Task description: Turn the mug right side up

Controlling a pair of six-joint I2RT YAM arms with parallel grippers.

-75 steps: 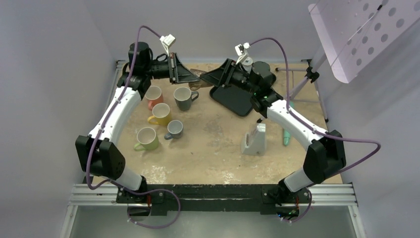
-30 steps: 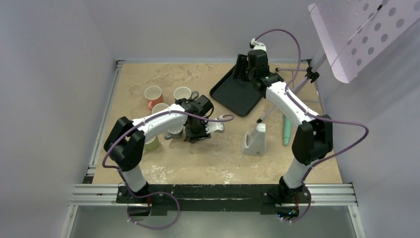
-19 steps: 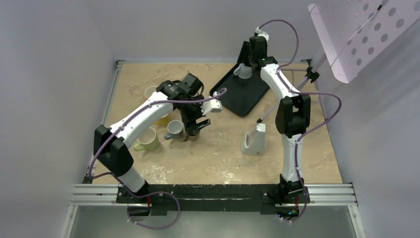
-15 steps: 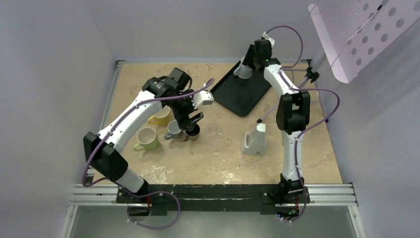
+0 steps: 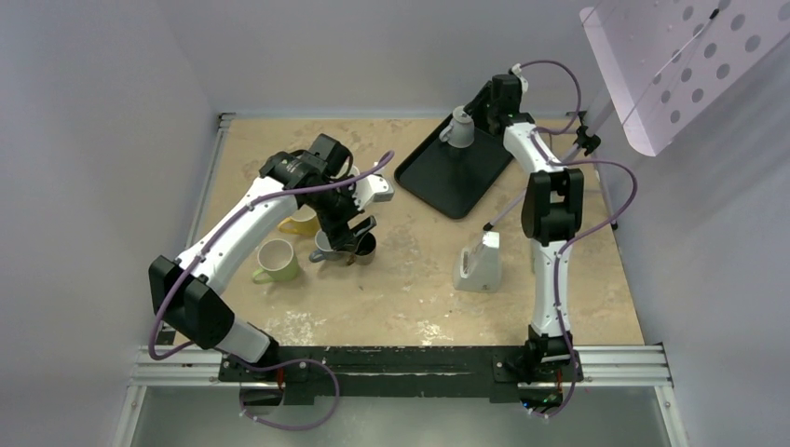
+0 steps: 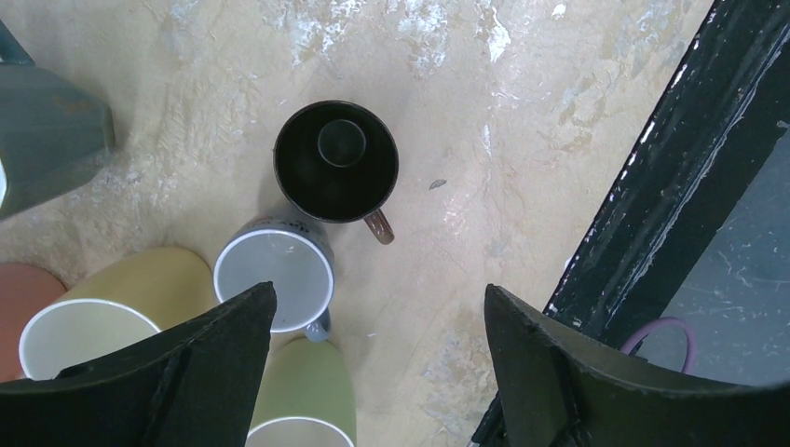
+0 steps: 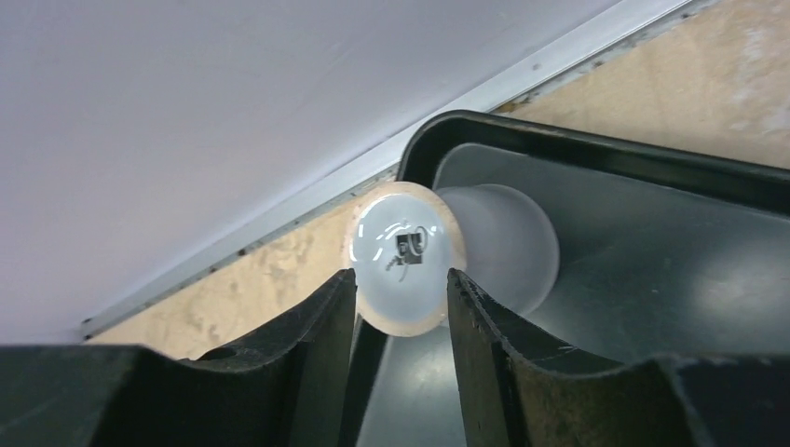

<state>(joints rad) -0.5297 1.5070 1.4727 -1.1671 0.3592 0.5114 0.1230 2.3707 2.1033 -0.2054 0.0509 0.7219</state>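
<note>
A white mug (image 5: 457,128) rests base up at the far corner of the black tray (image 5: 445,184), close to the back wall. In the right wrist view its round base (image 7: 402,251) faces the camera. My right gripper (image 7: 401,276) is part open just short of that base. My left gripper (image 6: 380,291) hangs open and empty above the cluster of mugs. Below it a dark mug (image 6: 335,160) with a brown handle stands upright, beside a grey-blue mug (image 6: 275,279).
Around the dark mug (image 5: 361,244) stand a green mug (image 5: 277,261), a yellow mug (image 5: 300,222) and the grey-blue mug (image 5: 326,244). A white stand (image 5: 478,263) sits right of centre. A perforated panel (image 5: 680,65) hangs at the top right.
My left gripper opened and rose off the dark mug, leaving it upright by the grey-blue mug. My right arm reached to the tray's far corner and its fingers came near the white mug's base.
</note>
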